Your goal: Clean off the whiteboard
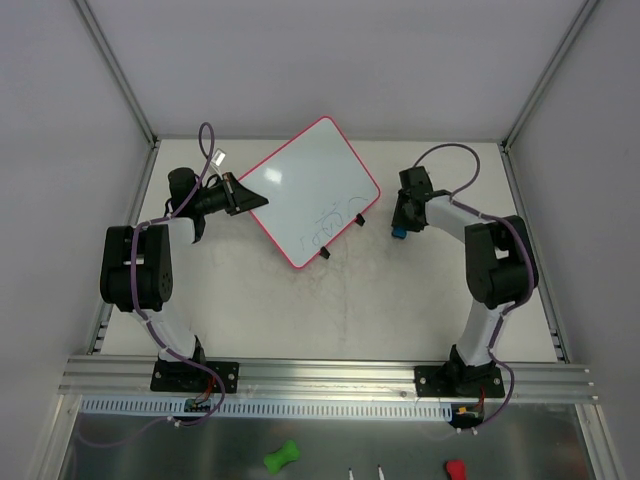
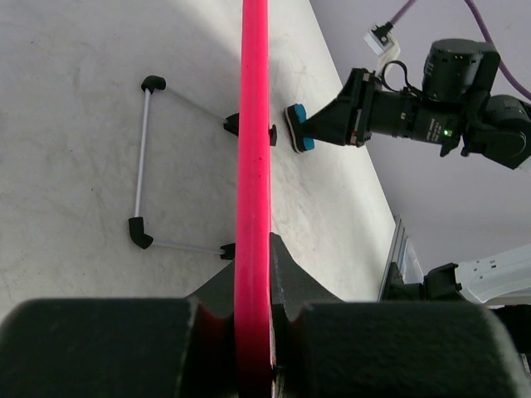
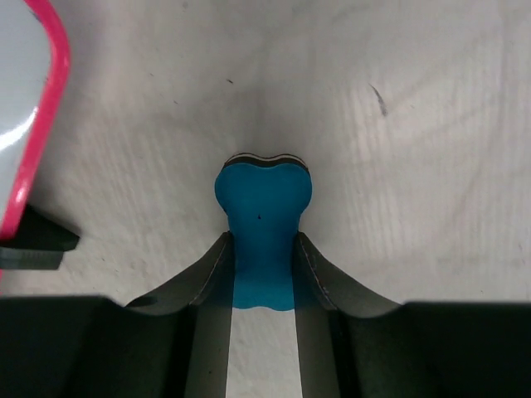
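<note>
White whiteboard (image 1: 300, 185), pink-red frame (image 2: 251, 166), blue scribbles (image 1: 328, 222); blue eraser (image 3: 264, 224)

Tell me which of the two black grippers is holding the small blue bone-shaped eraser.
The right gripper grips the blue bone-shaped eraser; the left gripper clamps the edge of the pink-framed whiteboard instead.

open table (image 1: 330, 310) near arm bases | whiteboard (image 1: 310, 190) propped mid-table | its clip (image 1: 362, 220) just beside eraser (image 3: 264, 203) in right hand (image 3: 264, 240)

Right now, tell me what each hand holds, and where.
Left hand clamps the whiteboard by its pink frame; right hand pinches the blue eraser at its waist.
</note>
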Robot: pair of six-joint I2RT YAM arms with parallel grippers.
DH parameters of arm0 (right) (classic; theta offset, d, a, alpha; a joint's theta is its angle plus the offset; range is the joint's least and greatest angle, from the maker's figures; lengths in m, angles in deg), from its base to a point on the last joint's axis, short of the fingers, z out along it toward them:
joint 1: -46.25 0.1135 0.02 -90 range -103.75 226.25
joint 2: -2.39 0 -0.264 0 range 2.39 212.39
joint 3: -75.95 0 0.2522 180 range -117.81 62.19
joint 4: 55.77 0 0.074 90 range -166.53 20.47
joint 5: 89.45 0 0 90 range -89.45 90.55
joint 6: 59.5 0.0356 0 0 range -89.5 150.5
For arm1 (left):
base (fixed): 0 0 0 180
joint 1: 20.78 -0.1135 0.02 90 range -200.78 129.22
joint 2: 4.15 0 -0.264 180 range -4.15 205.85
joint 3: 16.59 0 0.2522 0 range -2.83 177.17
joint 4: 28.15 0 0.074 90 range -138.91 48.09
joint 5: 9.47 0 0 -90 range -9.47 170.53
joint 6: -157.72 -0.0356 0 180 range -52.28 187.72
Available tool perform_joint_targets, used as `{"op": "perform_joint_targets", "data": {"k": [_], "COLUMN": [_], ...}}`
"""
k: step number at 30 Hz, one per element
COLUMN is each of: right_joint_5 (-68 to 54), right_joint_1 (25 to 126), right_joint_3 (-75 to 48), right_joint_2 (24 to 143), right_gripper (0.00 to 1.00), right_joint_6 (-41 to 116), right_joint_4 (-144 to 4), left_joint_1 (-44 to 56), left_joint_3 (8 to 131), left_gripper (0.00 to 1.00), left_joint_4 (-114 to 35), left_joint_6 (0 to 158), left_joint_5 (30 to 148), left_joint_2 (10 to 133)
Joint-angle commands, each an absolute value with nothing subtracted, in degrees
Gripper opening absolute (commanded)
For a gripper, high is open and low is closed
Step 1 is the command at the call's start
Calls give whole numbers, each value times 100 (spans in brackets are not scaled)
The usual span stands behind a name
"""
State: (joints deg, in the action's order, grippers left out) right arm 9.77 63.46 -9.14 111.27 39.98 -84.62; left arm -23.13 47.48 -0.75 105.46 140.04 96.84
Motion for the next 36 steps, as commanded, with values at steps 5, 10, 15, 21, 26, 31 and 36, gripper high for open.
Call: {"op": "perform_joint_targets", "data": {"k": [5, 10, 15, 21, 26, 31, 36], "right_joint_5": [-168, -928, -1026, -1007, -1148, -1359, -1482], "right_joint_1": [6278, 6278, 6269, 6164, 6084, 6058, 6067], "right_joint_3": [109, 85, -459, -1040, -1471, -1498, -1191], "right_joint_2": [10172, 10223, 10452, 10996, 11575, 11875, 11902], "right_gripper": [0, 0, 0, 0, 0, 0, 0], "right_joint_6": [3894, 3701, 3359, 3392, 3595, 3744, 3885], "right_joint_4": [-6649, -5749, -5740, -5740, -5749, -5732, -5468], "left_joint_1": [-2237, -2263, -2272, -2280, -2280, -2280, -2280], "left_joint_3": [4789, 4753, 4753, 4797, 4806, 4832, 4841], "left_gripper": [0, 0, 0, 0, 0, 0, 0], "left_joint_4": [-104, -104, -96, -87, -96, -96, -96], "left_joint_6": [10288, 10305, 10296, 10305, 10314, 10314, 10323], "left_joint_5": [14118, 14092, 14083, 14083, 14092, 14100, 14100], "left_joint_2": [9736, 9692, 9674, 9709, 9736, 9745, 9780]}}
